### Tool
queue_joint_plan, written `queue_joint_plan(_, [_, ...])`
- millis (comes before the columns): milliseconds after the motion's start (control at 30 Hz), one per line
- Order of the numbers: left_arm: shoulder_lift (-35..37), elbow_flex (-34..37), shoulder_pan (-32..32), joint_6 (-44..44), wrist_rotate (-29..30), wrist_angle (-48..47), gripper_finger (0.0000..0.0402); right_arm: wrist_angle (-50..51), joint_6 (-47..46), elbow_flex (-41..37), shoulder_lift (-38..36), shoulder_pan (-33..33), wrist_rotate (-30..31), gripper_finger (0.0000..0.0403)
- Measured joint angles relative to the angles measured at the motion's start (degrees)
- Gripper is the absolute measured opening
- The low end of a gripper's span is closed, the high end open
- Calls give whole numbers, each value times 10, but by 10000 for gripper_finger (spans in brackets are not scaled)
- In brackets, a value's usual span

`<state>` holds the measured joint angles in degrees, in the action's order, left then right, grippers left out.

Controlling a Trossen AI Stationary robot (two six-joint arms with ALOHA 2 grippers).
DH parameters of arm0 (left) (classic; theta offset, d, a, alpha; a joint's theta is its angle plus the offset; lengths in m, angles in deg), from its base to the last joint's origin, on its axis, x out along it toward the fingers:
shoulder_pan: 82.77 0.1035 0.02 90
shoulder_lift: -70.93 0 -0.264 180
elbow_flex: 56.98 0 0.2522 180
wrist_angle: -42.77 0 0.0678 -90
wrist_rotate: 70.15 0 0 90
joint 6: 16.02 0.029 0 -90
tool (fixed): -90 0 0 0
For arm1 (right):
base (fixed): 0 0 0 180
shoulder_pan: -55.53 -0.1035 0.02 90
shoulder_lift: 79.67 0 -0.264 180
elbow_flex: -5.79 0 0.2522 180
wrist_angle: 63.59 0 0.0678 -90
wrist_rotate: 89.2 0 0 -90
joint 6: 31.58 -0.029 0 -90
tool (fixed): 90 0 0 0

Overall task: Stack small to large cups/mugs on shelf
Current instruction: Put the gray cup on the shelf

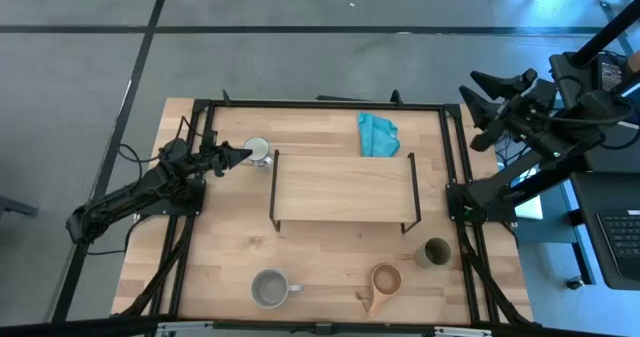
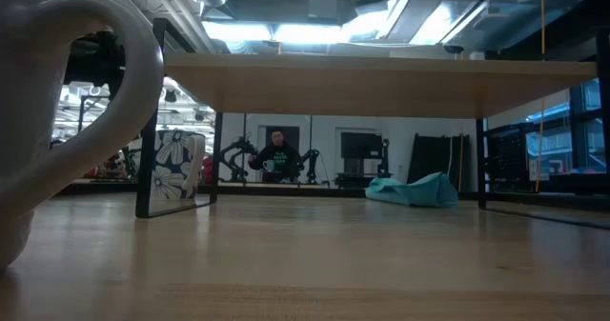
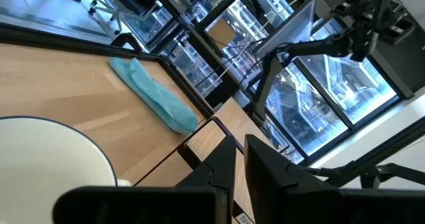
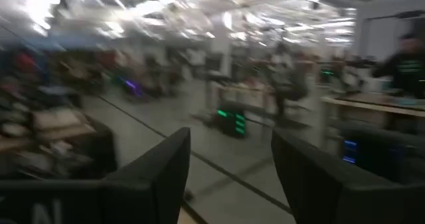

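The light-wood shelf stands mid-table on black wire legs; the low view shows its board from below. The white cup stands on the table off the shelf's far left corner, patterned in the low view. The grey mug, the brown wooden cup and the olive-green cup stand along the near side. My left gripper is shut, its tips higher than the white cup's rim. My right gripper is open and empty, raised at the table's far right corner. My left gripper's shut fingertips lie level, higher than the white cup's rim, coming from the table's left. They do not touch it. The cup stands upright on the table.
A teal cloth lies behind the shelf near the far edge. A black frame runs round the table. The grey mug's handle fills the low view's left. A person sits in the room beyond.
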<state>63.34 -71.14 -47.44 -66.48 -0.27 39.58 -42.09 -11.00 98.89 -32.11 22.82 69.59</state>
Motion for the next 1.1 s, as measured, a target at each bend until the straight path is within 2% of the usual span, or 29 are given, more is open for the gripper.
queue_joint_plan(167, [0, 0, 0, 0, 0, 3, 27, 63, 34, 109, 82, -1, 18, 213])
queue_joint_plan(233, [0, 0, 0, 0, 0, 3, 28, 68, 59, 157, 114, -1, 71, 213])
queue_joint_plan(333, [0, 0, 0, 0, 0, 3, 28, 65, 93, 232, 150, -1, 201, 213])
queue_joint_plan(367, [0, 0, 0, 0, 0, 3, 27, 64, 108, 255, 158, 0, 212, 213])
queue_joint_plan(567, [0, 0, 0, 0, 1, 3, 27, 40, 151, 333, 177, -11, 213, 213])
queue_joint_plan(733, [0, 0, 0, 0, 1, 3, 27, 43, 156, 323, 176, -27, 213, 213])
queue_joint_plan(867, [0, 0, 0, 0, 1, 3, 27, 43, 132, 304, 176, -71, 198, 213])
queue_joint_plan(933, [0, 0, 0, 0, 1, 3, 27, 53, 91, 297, 173, -100, 113, 213])
queue_joint_plan(967, [0, 0, 0, 0, 1, 3, 27, 70, 64, 294, 167, -113, 33, 213])
queue_joint_plan(1000, [0, 0, 0, 0, 1, 3, 27, 91, 35, 293, 159, -122, -64, 213])
queue_joint_plan(1067, [0, 0, 0, 0, 1, 3, 27, 119, -11, 293, 139, -125, -336, 213])
queue_joint_plan(1100, [0, 0, 0, 0, 2, 3, 27, 129, -13, 293, 131, -121, -452, 213])
